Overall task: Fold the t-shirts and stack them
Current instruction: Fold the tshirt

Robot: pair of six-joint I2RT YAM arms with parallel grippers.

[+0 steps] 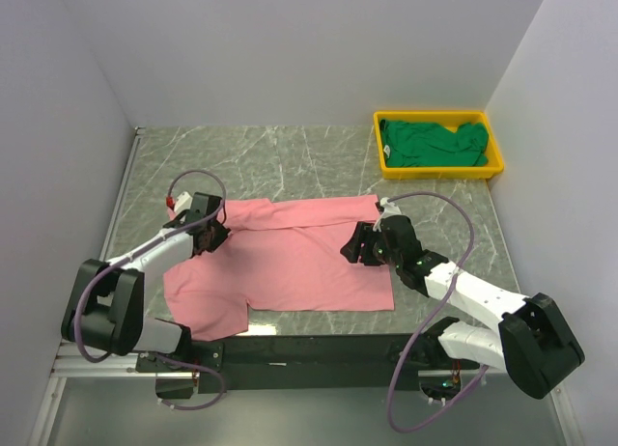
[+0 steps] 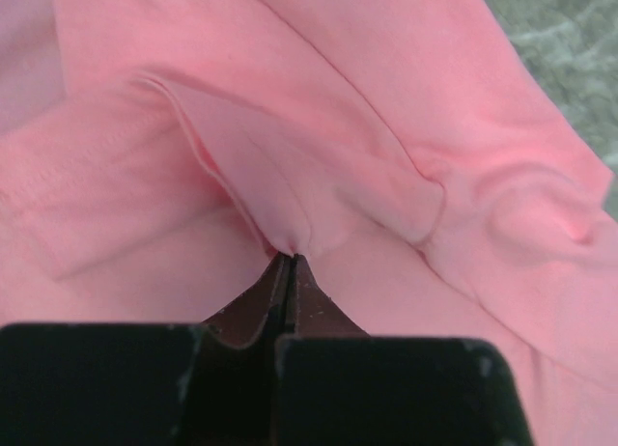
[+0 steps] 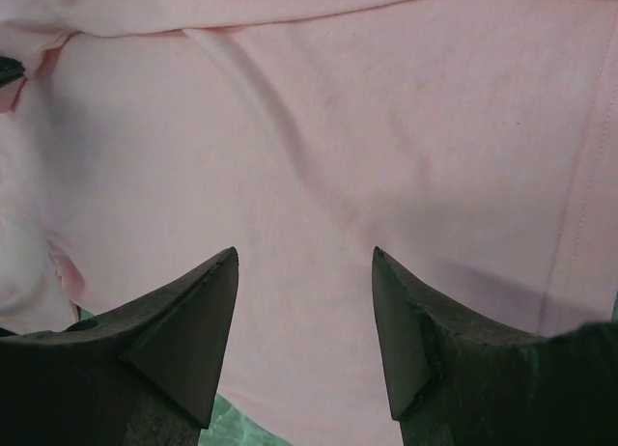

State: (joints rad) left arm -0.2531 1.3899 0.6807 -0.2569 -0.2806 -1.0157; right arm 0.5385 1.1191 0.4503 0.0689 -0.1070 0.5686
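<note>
Counter (image 1: 290,156): grey-green marbled stone look, matte. Plain pale back wall (image 1: 309,50), left wall (image 1: 48,127) and right wall (image 1: 570,127) box it in. Metal rail (image 1: 122,190) along counter's left edge. Light even, shadows soft.

marbled table (image 1: 270,156), pink t-shirt (image 1: 290,263), yellow tray (image 1: 444,171)

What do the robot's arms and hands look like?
Both arms are white tubes linked by chunky black joints. A thin purplish-grey cable loops beside the left arm, and another beside the right arm. The left hand and the right hand are black, each with two dark fingers shaped like pointy wedges. A small red bit sits by the left wrist.
</note>
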